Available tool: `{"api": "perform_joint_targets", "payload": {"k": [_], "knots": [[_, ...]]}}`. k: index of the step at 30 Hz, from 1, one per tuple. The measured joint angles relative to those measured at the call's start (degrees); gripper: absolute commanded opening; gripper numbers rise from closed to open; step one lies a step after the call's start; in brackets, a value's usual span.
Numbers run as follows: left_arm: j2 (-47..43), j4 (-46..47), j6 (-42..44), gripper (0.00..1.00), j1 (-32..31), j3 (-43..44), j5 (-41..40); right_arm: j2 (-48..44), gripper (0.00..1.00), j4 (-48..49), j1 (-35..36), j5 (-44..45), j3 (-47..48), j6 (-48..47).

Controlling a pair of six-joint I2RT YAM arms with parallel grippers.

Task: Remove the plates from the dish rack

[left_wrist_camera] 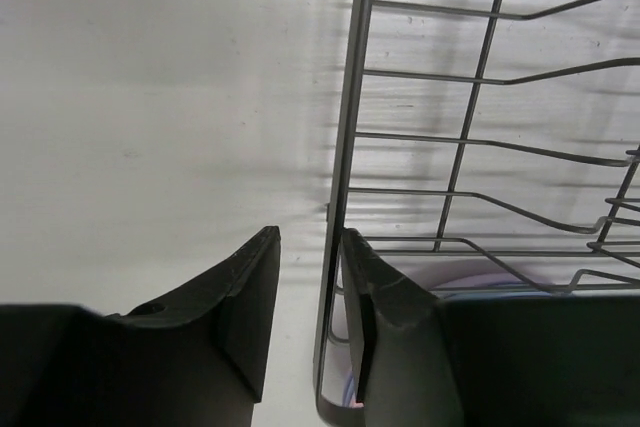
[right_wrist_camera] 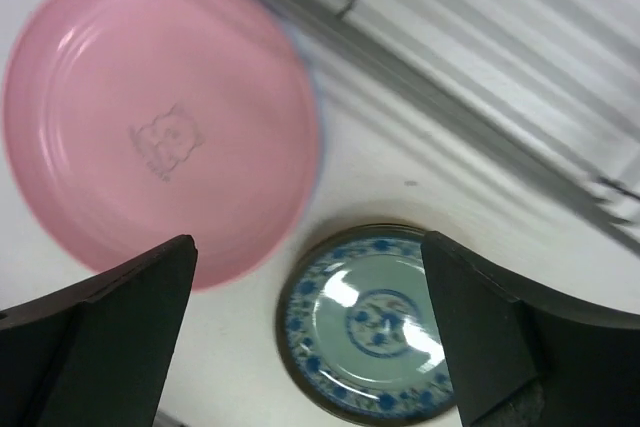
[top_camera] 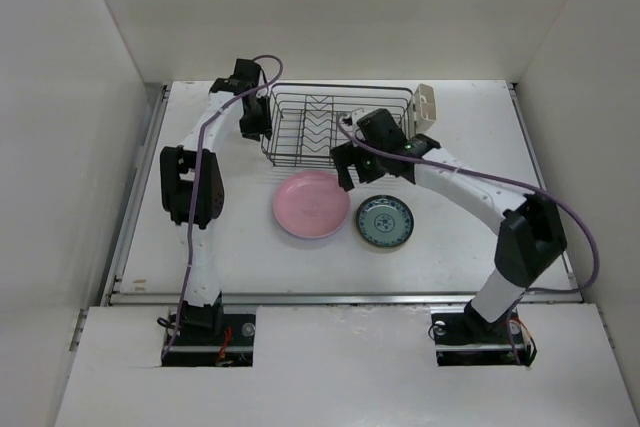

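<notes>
Two plates lie flat on the table point(top_camera: 250, 247), both just in front of the dish rack point(top_camera: 340, 127): the pink plate point(top_camera: 311, 204) by its middle, the teal plate point(top_camera: 384, 222) nearer its cutlery holder point(top_camera: 424, 105) end, rims almost meeting. Right gripper point(right_wrist_camera: 308, 247) hangs over the pair, jaws spread wide, nothing between them. Left gripper point(left_wrist_camera: 310, 237) sits at the rack's opposite end, jaws slightly apart, straddling the rim wire with a gap showing.
</notes>
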Motion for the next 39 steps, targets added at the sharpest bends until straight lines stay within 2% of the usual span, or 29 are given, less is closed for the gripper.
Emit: {"api": "perform_joint_targets", "payload": {"k": [4,7,12,15,19,23,29,39], "knots": [[-1.9,-0.7,0.7,0.34,0.1,1.8,-2.8,-8.4,1.00,-0.6,-0.4,15.7,1.2,3.1],[-4.9,-0.9,0.7,0.37,0.5,2.0,-4.7,-16.6,1.00,0.7,-2.5,33.2,1.4,5.2],[-12.7,-1.2,-0.4,0.45,2.6,2.0,-10.8,-26.9,1.00,4.7,-13.1,62.0,0.7,5.8],[-17.6,-1.2,-1.9,0.49,6.4,2.0,-16.3,-31.4,1.00,5.8,-18.8,72.1,-2.2,5.5],[-24.3,-0.8,-3.8,0.59,14.3,0.6,-22.7,-37.4,1.00,7.1,-20.9,74.1,-7.5,4.7],[-29.1,-1.1,-5.1,0.59,20.7,-1.3,-26.5,-42.2,1.00,10.1,-20.9,73.9,-11.5,4.1],[-30.9,-1.1,-5.2,0.60,21.0,-4.3,-26.9,-43.0,1.00,14.5,-20.9,73.7,-11.8,3.9],[-30.9,-0.9,-5.2,0.62,20.6,-7.0,-23.2,-43.3,1.00,15.8,-20.9,73.4,-12.3,4.6]]}}
